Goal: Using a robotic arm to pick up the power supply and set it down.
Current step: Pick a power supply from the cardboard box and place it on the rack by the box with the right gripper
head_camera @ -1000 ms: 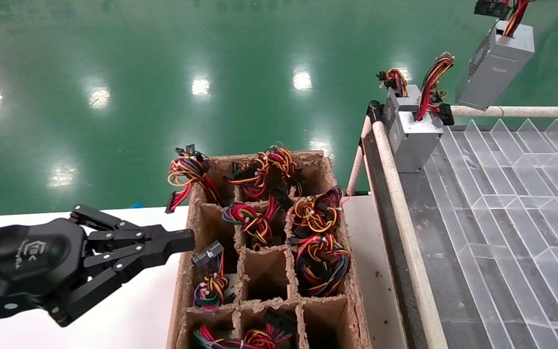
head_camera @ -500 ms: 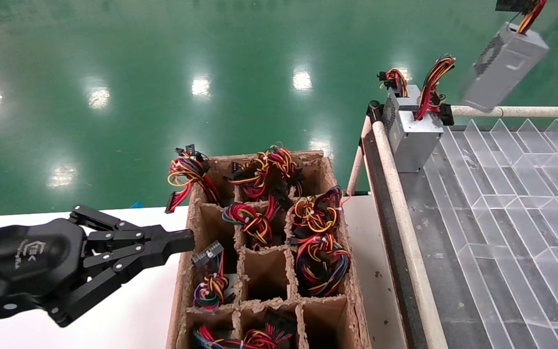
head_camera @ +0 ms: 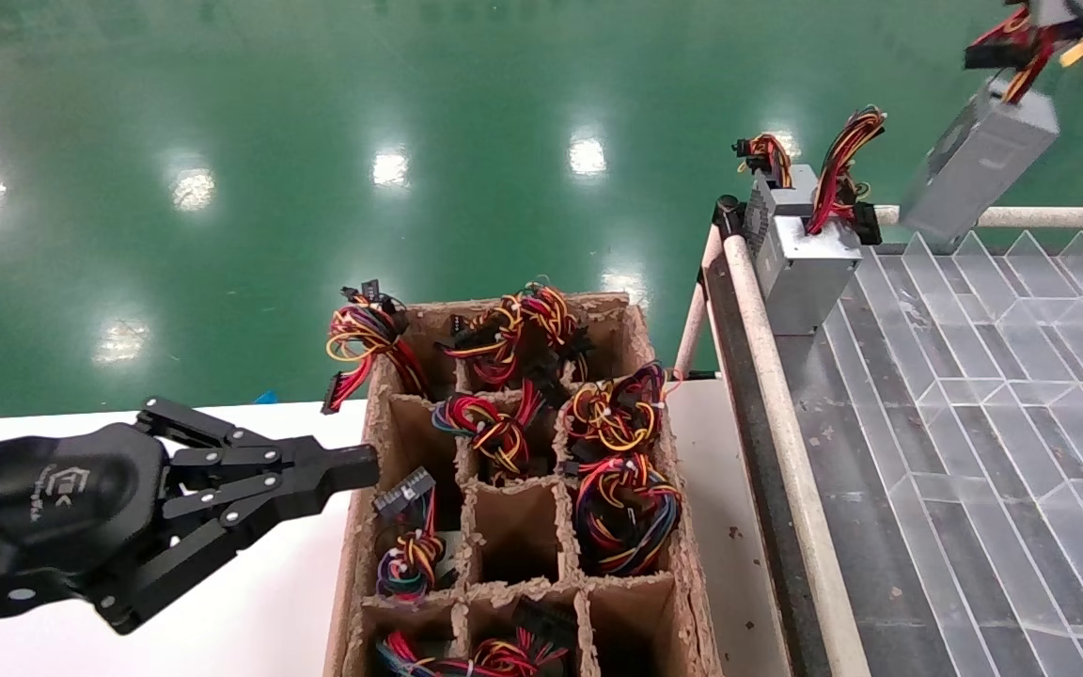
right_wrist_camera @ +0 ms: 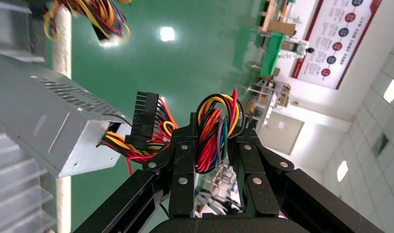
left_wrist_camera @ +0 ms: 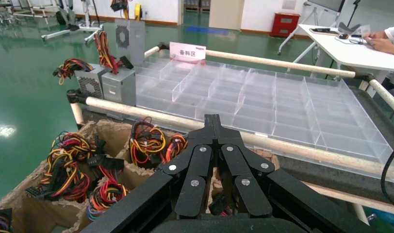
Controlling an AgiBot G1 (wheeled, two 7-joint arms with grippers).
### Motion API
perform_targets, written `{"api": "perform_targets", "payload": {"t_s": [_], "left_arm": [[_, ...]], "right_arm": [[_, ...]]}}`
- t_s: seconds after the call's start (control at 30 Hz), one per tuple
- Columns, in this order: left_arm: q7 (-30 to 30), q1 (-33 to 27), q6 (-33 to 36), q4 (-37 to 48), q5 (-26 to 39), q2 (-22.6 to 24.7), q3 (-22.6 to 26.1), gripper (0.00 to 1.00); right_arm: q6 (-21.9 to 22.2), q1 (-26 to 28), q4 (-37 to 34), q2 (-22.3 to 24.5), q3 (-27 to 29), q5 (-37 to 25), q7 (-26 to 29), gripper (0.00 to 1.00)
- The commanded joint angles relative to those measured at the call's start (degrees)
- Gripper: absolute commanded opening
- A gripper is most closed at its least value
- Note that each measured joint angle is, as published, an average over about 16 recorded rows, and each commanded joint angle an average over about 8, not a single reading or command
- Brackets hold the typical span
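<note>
The power supply point(head_camera: 981, 160) hangs tilted in the air by its wire bundle point(right_wrist_camera: 213, 132), just under the right gripper point(right_wrist_camera: 212, 145). The gripper's black fingers point(right_wrist_camera: 183, 162) are pinched narrow on the red, yellow and orange wires, and the silver box's lowest corner sits at the pale rail point(head_camera: 1049, 217) of the clear divided tray point(head_camera: 993, 376), whether touching cannot be told. Its black connector point(right_wrist_camera: 144, 121) juts out beside the fingers. Near it, along the same rail, two more power supplies point(head_camera: 800, 249) stand upright in the tray's corner with their wires pointing up.

Well apart from it, the left gripper point(head_camera: 353, 467) hovers over the white table point(head_camera: 250, 602) with its fingertips pressed together, holding nothing, its tip just beside the wall of the cardboard divider crate point(head_camera: 504, 527). Most of the crate's cells hold coloured wire bundles; the cell in the middle looks bare.
</note>
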Motion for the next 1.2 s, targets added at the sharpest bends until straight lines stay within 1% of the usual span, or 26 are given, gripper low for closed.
{"api": "perform_targets", "payload": {"t_s": [0.03, 0.4, 0.77, 0.93, 1.2], "left_arm": [[0.0, 0.0, 0.0, 0.0, 0.0, 0.0, 0.0, 0.0], [0.0, 0.0, 0.0, 0.0, 0.0, 0.0, 0.0, 0.0], [0.0, 0.0, 0.0, 0.0, 0.0, 0.0, 0.0, 0.0], [0.0, 0.0, 0.0, 0.0, 0.0, 0.0, 0.0, 0.0], [0.0, 0.0, 0.0, 0.0, 0.0, 0.0, 0.0, 0.0]], "right_arm": [[0.1, -0.7, -0.4, -0.3, 0.3, 0.4, -0.6, 0.0], [0.1, -3.4, -1.0, -2.3, 0.9, 1.4, -3.8, 0.0], [1.5, -6.2, -1.7, -3.6, 1.8, 2.7, -5.8, 0.0], [3.3, -6.5, -1.8, -3.5, 1.5, 2.3, -7.1, 0.0], [7.5, -7.1, -2.0, -3.8, 0.4, 0.7, -8.9, 0.0]]}}
